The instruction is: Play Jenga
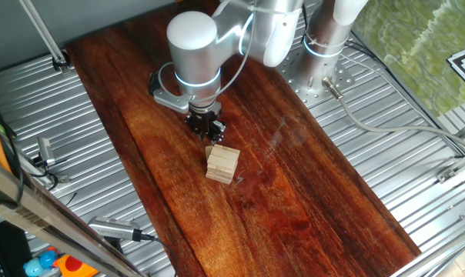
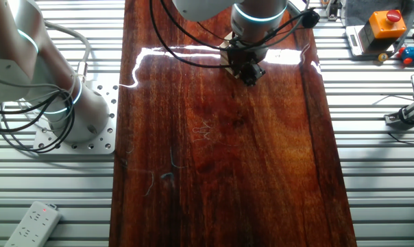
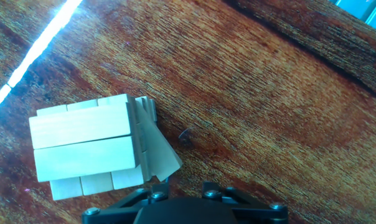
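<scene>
You have one Jenga (image 1: 222,164) stack near the middle of the wooden board (image 1: 309,200), and no loose block shows. One block at its right side is skewed out of line in the hand view. Your single arm (image 1: 198,46) bends down over the board, the gripper (image 1: 205,128) just beside the stack. Its fingers are slightly parted.

Gripper (image 2: 249,74) low over dark wood surface (image 2: 221,158), far end, fingers pointing down. Arm base (image 2: 77,113) left. Power strip (image 2: 32,223) near-left corner.
</scene>
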Robot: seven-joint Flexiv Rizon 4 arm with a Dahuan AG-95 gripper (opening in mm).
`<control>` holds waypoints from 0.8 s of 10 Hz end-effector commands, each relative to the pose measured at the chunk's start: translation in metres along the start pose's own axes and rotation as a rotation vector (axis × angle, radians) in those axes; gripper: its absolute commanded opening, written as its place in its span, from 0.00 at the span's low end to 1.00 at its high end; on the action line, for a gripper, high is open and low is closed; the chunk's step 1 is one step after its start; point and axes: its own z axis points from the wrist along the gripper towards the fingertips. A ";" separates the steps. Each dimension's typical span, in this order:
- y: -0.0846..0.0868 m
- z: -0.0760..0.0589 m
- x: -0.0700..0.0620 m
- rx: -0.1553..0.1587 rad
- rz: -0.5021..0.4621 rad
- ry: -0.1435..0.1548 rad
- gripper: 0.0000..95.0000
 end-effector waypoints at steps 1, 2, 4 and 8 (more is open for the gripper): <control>0.000 0.000 0.000 0.000 -0.003 -0.006 0.40; 0.000 0.000 0.000 0.000 -0.005 -0.006 0.40; 0.000 0.000 0.000 0.000 -0.003 -0.008 0.40; 0.000 0.001 0.000 -0.011 -0.002 -0.019 0.40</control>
